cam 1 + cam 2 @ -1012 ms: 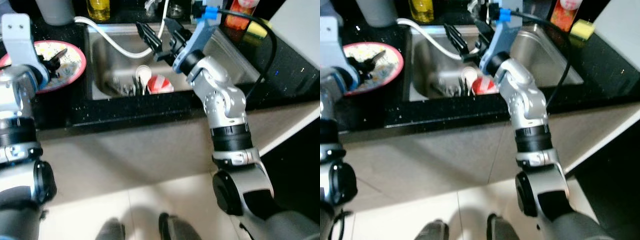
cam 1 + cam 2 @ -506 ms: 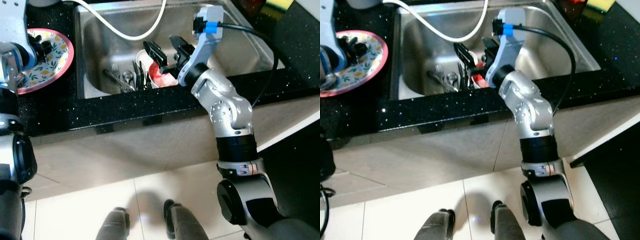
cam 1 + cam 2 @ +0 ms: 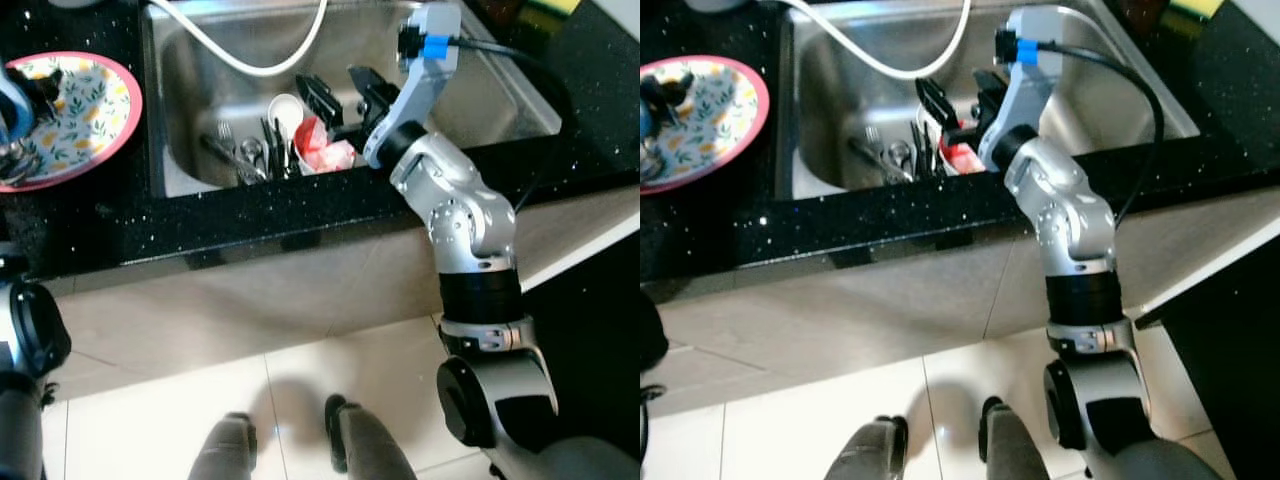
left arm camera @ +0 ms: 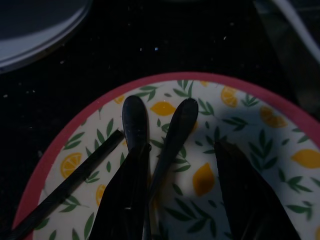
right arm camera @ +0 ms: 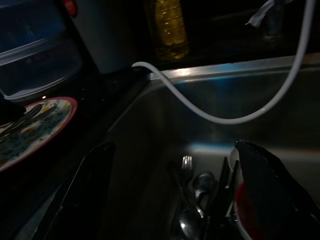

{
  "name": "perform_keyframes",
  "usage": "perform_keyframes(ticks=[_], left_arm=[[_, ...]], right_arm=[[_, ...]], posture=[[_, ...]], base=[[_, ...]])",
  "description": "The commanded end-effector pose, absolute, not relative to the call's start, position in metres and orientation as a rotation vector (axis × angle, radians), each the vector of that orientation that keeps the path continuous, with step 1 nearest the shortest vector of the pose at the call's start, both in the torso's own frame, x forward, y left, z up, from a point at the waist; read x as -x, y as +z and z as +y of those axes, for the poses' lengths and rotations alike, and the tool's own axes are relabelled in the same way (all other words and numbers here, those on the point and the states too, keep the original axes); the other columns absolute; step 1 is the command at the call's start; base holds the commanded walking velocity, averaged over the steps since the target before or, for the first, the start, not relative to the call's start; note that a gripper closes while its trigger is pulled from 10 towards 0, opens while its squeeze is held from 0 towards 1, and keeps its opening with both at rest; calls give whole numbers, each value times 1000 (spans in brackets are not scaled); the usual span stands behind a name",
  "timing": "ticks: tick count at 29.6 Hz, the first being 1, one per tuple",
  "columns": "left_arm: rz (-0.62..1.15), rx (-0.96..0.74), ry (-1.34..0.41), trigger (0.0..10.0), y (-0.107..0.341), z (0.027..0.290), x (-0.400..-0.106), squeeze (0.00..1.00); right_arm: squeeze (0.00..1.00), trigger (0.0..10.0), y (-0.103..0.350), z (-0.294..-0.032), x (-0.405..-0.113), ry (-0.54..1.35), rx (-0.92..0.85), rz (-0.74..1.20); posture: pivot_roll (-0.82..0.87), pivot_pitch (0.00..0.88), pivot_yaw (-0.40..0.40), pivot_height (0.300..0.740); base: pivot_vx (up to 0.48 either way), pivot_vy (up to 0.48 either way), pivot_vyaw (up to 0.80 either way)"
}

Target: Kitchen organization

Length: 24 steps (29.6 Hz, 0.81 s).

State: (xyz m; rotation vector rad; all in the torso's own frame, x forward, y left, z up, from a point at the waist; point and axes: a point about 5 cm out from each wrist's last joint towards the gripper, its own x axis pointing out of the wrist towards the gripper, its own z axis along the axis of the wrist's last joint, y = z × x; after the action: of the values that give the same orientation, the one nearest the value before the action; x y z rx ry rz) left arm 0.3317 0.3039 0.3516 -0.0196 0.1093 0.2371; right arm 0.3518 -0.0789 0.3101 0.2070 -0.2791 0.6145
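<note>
A black speckled bench (image 3: 250, 215) runs across the scene, with a steel sink (image 3: 190, 100) set into it and pale floor tiles (image 3: 150, 420) below. A white hose (image 3: 250, 62) loops over the far part of the sink basin.

The robot's right arm (image 3: 455, 215) bends up from the floor side and reaches over the bench edge into the sink. Its right gripper (image 3: 345, 92) hangs above the near part of the basin, its two black fingers spread wide apart and holding nothing. One finger (image 5: 82, 192) stands toward the cutlery side, the other just over a red and white cup.

That red and white cup (image 3: 322, 150) lies on its side in the sink, against the near wall, just beside a white round dish or ladle bowl (image 3: 285, 110). Next to them a heap of cutlery (image 3: 245, 155) rests on the basin floor: forks, spoons and dark-handled pieces, lying close together.

On the bench to the robot's left sits a round plate (image 3: 85, 120) with a pink rim and a lemon-and-leaf pattern. The left gripper (image 4: 200, 200) hovers right over this plate, its fingers apart. Two dark spoon-like utensils (image 4: 157, 135) and a thin black stick (image 4: 70, 187) lie on the plate between and beside its fingers; I cannot tell whether the left gripper touches them.

A bottle of yellow liquid (image 5: 167, 27) stands behind the sink.
</note>
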Motion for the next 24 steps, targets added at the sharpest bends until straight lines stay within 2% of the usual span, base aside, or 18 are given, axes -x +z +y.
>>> perform_keyframes(ticks=[1, 8, 17, 21, 24], left_arm=[[138, 41, 236, 10000, 344, 302, -331, 0], [155, 86, 266, 10000, 333, 287, -316, 0], [225, 126, 365, 10000, 310, 295, -315, 0], [193, 60, 407, 10000, 315, 294, -310, 0], [118, -6, 373, 10000, 328, 286, -308, 0]], right_arm=[[0, 10000, 309, -74, -350, 639, -205, -271], [0, 10000, 309, -69, -349, 653, -213, -272], [0, 10000, 313, -71, -350, 650, -212, -281], [0, 10000, 313, -71, -349, 648, -210, -280], [0, 10000, 313, -71, -350, 648, -211, -279]], posture=[[155, 289, -20, 740], [163, 270, -20, 740], [159, 270, -21, 740], [152, 280, -25, 740], [155, 281, -27, 740]], base=[[0, 0, 0], [0, 0, 0], [0, 0, 0], [0, 0, 0], [0, 0, 0]])
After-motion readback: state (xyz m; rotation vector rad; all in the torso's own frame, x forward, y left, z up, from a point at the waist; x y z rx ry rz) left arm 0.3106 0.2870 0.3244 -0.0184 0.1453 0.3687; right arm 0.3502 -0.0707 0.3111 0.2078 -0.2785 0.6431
